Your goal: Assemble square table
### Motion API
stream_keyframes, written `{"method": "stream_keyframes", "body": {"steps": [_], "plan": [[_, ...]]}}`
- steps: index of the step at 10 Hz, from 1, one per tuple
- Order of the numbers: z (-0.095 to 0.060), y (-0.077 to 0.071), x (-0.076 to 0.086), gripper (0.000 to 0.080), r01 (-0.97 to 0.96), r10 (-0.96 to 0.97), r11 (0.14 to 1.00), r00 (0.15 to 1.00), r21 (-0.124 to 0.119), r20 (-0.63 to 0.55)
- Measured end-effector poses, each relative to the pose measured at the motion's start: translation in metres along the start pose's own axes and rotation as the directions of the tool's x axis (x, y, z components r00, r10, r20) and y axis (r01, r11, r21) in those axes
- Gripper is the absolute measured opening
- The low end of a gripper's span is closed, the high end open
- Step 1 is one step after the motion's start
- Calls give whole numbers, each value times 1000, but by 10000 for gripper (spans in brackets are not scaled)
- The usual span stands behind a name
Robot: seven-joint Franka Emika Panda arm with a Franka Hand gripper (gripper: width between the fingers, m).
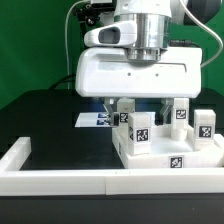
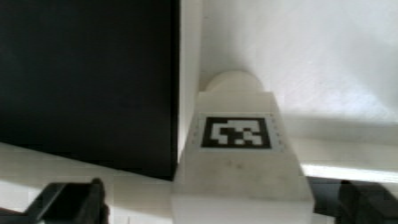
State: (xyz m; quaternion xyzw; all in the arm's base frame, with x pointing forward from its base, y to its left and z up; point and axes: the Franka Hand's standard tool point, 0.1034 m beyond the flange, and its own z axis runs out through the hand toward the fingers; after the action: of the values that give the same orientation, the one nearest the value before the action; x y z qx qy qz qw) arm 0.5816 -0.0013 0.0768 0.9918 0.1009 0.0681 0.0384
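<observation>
The gripper (image 2: 196, 200) hangs with fingers (image 2: 71, 203) spread either side of a leg (image 2: 231, 140); it should centre before closing squarely.

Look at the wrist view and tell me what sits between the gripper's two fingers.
In the wrist view, a white table leg with a black-and-white tag stands in the gap between the open gripper's fingers. Whether they touch it cannot be told.

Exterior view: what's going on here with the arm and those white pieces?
A robot arm is building a small square table. Its pincer is open and straddles an upright white leg on the square tabletop, without visibly clamping it. At least three more legs, such as one on the exterior view's right, stand on the slab. The marker board lies behind.
</observation>
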Motion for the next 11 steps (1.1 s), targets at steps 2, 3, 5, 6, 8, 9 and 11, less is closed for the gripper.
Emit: {"method": "stream_keyframes", "body": {"steps": [2, 3, 5, 6, 8, 9, 11], "plan": [[0, 0, 0, 469, 0, 0, 1000, 1000, 0, 0], [0, 0, 0, 300, 0, 0, 1000, 1000, 0, 0], [0, 0, 0, 295, -44, 44, 999, 999, 0, 0], [0, 0, 0, 295, -84, 84, 996, 996, 1, 0], [0, 0, 0, 294, -255, 255, 967, 967, 2, 1], [1, 0, 0, 294, -309, 309, 951, 951, 2, 1], [1, -1, 0, 293, -452, 452, 892, 892, 3, 1]]}}
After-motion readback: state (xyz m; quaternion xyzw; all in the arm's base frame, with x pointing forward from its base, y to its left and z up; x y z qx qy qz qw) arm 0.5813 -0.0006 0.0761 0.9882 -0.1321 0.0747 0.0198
